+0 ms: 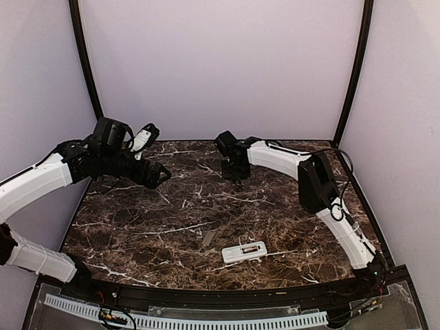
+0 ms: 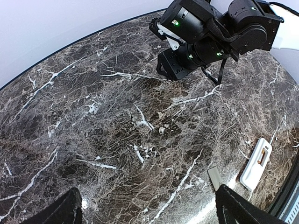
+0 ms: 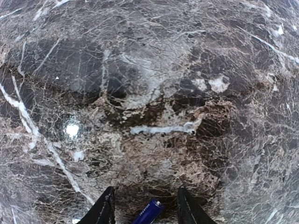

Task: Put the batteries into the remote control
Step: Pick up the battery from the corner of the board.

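Battery (image 3: 147, 212): bottom centre of wrist view, lying on table (image 1: 172, 206).
Right fingers (image 3: 105, 210): apart, flanking battery, not clamped.
Left fingers (image 2: 65, 212): wide apart, empty.
Remote (image 1: 244, 253): lower centre, overhead view; grey cover (image 1: 208, 238) just left.

Dark marble table (image 1: 137, 227) — one flat grey cover piece (image 1: 208, 238) lying on it.

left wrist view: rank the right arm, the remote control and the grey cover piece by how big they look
1. right arm, largest by far
2. remote control
3. grey cover piece, smallest; it lies beside the remote, so nearness hardly matters
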`<state>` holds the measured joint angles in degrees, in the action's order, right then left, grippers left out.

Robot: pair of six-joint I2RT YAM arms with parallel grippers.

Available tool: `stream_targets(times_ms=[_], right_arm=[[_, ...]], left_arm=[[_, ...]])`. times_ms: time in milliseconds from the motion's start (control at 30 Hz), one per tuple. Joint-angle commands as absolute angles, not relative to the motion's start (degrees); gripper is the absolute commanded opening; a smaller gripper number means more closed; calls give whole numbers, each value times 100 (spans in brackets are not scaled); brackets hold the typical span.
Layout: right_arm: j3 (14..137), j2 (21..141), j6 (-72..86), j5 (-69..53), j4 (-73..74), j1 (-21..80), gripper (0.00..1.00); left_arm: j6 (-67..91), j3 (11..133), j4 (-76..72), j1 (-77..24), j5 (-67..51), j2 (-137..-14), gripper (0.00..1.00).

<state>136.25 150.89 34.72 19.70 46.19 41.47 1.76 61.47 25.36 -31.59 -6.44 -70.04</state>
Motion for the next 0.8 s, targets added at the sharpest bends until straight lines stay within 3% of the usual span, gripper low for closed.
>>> stream_targets(times_ms=[0,167,333,500,767], right_arm=[[13219,14971,3623,1721,4738,4096,38],[12485,14516,3588,1617,4540,4101,32],[12376,14443,3457,1556,4645,4097,25],[12286,14402,3374,1378,4592,4095,10],[11908,14213,3340,1115,4567,4098,0]], left_arm=[[160,6019,2541,-3111,-633,-6726,99],[149,5998,2510,-3111,-651,-6704,99],[149,5998,2526,-3111,-639,-6687,99],[128,5991,2539,-3111,-605,-6609,99],[106,5940,2532,-3111,-588,-6494,99]])
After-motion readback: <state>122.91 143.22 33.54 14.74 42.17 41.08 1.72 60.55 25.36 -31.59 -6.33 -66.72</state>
